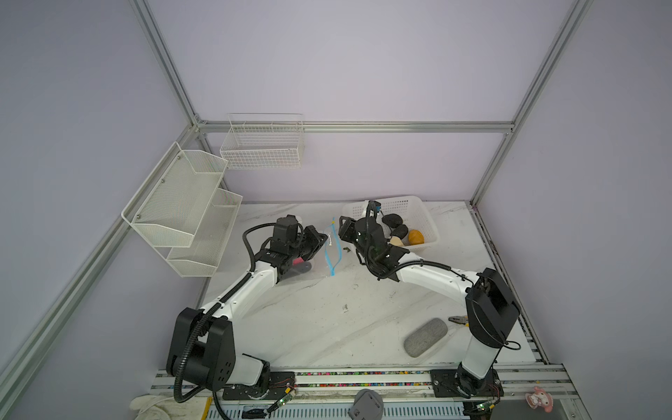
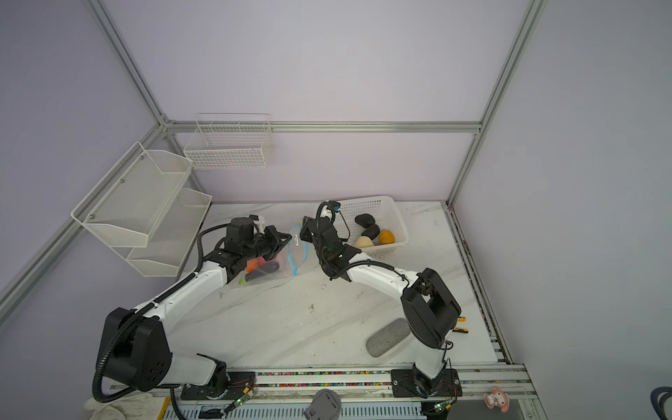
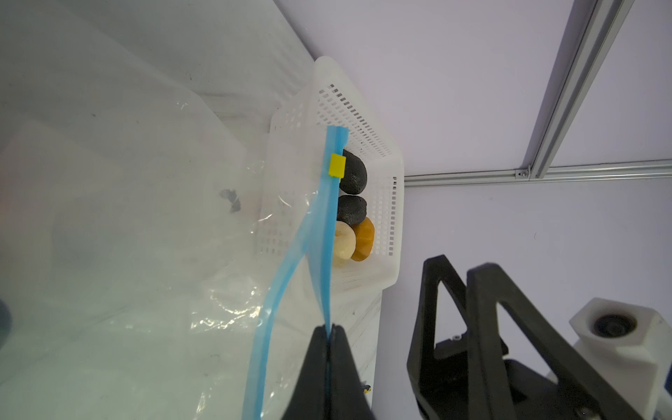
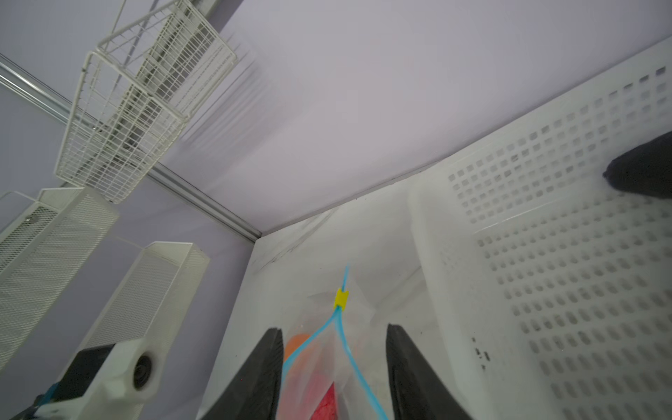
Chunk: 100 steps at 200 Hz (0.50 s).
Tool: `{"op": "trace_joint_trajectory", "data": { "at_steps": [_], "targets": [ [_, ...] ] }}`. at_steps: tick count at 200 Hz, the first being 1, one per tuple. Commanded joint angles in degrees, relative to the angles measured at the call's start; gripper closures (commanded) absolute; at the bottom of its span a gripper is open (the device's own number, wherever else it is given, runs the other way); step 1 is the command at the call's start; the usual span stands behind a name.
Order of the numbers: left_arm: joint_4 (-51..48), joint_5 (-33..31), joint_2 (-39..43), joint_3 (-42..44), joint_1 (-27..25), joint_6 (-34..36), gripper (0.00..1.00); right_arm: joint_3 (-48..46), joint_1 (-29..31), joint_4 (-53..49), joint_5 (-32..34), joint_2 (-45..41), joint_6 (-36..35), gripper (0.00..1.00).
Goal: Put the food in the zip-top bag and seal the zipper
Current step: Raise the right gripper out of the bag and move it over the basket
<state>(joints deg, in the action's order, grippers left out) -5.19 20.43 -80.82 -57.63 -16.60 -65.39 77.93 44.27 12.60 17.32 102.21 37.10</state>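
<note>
The task is judged to be about half done. Some of the food (image 2: pixel 267 269) is seen inside the bag (image 2: pixel 283 271), which lies on the worktop (image 2: pixel 291 327) between the two arms. An orange piece (image 2: pixel 251 265), something pink and a dark piece can be made out through the plastic. Four pieces are not yet bagged and lie in the basket (image 2: pixel 397 222): two black (image 2: pixel 364 220), one cream (image 2: pixel 363 242) and one yellow-brown (image 2: pixel 386 237).

The zipper (image 3: pixel 326 232) is unsealed. Its two blue strips are parted along most of their length and are joined only at the front end and at the yellow tab (image 3: pixel 336 170), near the end toward the basket. One strip is pinched in the left hand (image 3: pixel 330 331), which is closed tight on it, so the mouth is held up. The right hand (image 4: pixel 334 329) is set at a middling width, with both jaws by the parted strips, on the basket side, and nothing gripped. Whether a jaw touches the plastic cannot be told. Bagging the four pieces and sealing are left.

The worktop is white, marble-veined and scuffed. A grey pad (image 2: pixel 387 338) and pliers (image 1: pixel 457 320) lie near the right arm's base. The space is closed in by lilac walls (image 2: pixel 363 72) on an aluminium frame (image 2: pixel 327 127), with a mesh shelf (image 2: pixel 138 196) and a wire rack (image 2: pixel 229 145) mounted on them.
</note>
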Motion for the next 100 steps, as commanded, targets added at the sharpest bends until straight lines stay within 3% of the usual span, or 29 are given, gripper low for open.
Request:
{"op": "trace_joint_trajectory", "data": {
  "at_steps": [1,30,73,100],
  "targets": [
    [2.52,1.55,0.54,-2.80,0.16,0.08,1.00,2.63,-3.41,-12.04,-7.44,-0.53,-8.32,0.50],
    [2.47,1.65,0.58,-2.45,-0.03,0.26,1.00,7.30,-5.85,-20.50,-9.45,0.34,-14.69,0.49],
    [2.53,2.03,0.50,-2.05,-0.36,0.51,1.00,20.27,-12.38,-41.20,-12.70,7.83,-21.40,0.48],
    [2.31,2.39,0.36,-1.95,-0.62,0.79,1.00,25.68,-14.27,-49.40,-8.84,10.43,-24.45,0.47]
  ]
}}
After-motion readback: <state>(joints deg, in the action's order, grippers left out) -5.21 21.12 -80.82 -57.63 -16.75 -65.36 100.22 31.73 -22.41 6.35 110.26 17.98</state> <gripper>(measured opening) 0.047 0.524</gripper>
